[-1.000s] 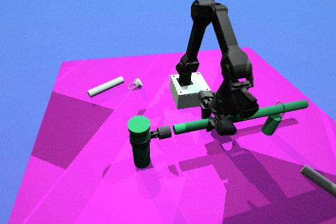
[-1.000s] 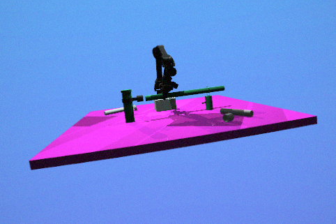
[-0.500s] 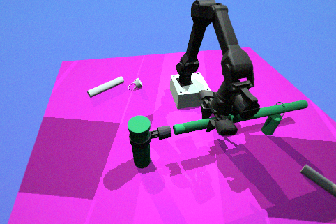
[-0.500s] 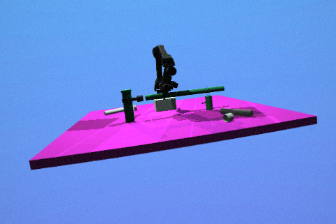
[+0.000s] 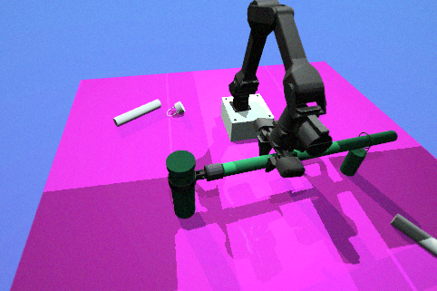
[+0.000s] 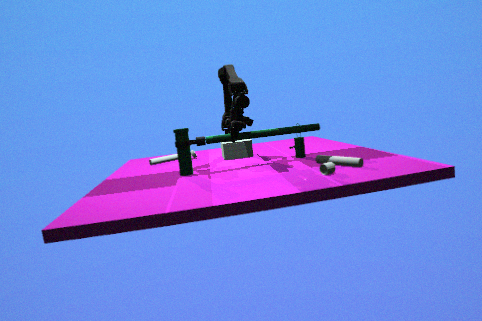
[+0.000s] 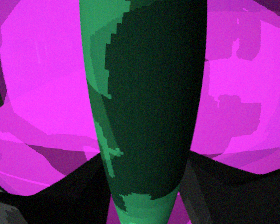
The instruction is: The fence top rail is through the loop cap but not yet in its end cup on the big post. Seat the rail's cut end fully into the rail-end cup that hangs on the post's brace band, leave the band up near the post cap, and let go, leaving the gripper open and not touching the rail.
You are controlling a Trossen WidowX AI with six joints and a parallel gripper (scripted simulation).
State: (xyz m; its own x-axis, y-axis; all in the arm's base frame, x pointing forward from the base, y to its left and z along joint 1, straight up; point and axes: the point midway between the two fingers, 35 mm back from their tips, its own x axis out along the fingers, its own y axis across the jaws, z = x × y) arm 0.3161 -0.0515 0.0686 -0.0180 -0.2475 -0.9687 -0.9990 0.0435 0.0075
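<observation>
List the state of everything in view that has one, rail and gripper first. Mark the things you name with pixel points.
Fence top rail [image 5: 245,165] [image 6: 270,133] [image 7: 146,100]: gripped, through the loop; end at the cup, seating depth unclear
Gripper [image 5: 273,157]: shut on the rail
Rail-end cup [image 5: 214,171] [image 6: 201,141]: on the band
Big post [image 5: 184,200] [image 6: 185,161]: upright
Small post [image 5: 353,162] [image 6: 300,148]: upright

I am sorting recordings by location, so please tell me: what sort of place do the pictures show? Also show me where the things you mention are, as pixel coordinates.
It is probably a robot test bench for fence assembly: an arm on a pale base box [image 5: 248,130] [image 6: 229,152], a green rail [image 5: 245,165] [image 6: 275,133], and a big post [image 5: 184,200] [image 6: 185,161] stand on a magenta table top [image 5: 104,153] [image 6: 225,186].
</observation>
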